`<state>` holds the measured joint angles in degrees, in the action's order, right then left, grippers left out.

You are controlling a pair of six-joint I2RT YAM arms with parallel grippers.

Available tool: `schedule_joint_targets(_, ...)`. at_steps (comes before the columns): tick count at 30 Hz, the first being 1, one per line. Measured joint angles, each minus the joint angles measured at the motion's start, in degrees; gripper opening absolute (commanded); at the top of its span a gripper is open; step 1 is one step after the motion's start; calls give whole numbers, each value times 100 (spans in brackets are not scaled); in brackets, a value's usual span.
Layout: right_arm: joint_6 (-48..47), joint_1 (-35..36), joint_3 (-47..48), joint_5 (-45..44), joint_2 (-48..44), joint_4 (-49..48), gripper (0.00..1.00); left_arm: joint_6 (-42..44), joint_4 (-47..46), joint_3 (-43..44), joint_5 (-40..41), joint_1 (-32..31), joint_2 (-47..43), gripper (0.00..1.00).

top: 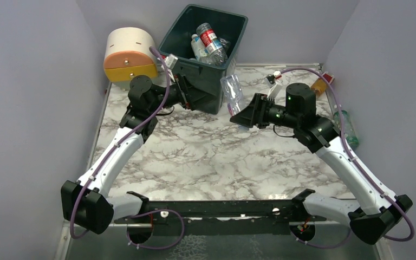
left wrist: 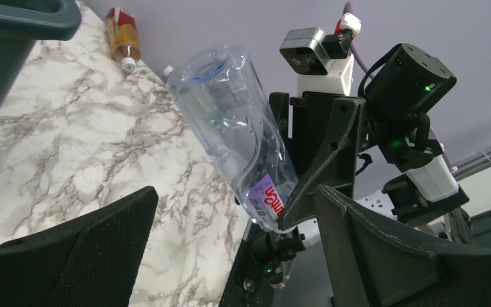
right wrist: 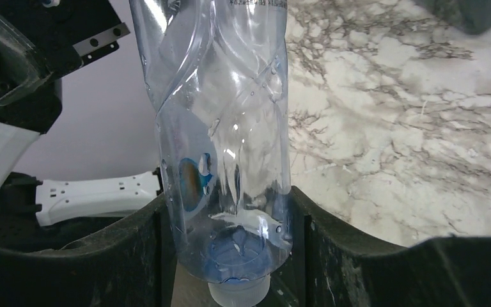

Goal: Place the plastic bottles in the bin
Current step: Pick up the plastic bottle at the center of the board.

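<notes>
Held across the right tool (top: pixel 240 114), clear bottle (top: pixel 231 91) points base-first upward.

The dark green bin (top: pixel 212 81) stands upright at the far edge of the table, with a few clear bottles (top: pixel 208 39) inside, one with a red label. A clear dented bottle (top: pixel 232 92) is held off the table just right of the bin, cap end down in the right gripper (right wrist: pixel 238 265). An orange bottle (top: pixel 320 85) lies near the far right corner, and a green bottle (top: pixel 349 129) lies at the right edge.
</notes>
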<state>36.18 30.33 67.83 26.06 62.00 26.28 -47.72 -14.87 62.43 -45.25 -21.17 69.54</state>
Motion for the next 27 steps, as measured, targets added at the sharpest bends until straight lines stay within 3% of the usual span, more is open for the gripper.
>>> schedule_joint_targets(10, 243, 627, 39, 2, 103, -197, 47, -114, -221, -24, 212, -365, 2, 99)
schedule_joint_targets(22, 341, 1008, 251, -11, 407, -444, 47, -120, -315, -33, 330, -382, 9, 99)
schedule_joint_targets(27, 343, 1067, 396, -13, 466, -481, 47, -125, -321, -52, 358, -382, 42, 92)
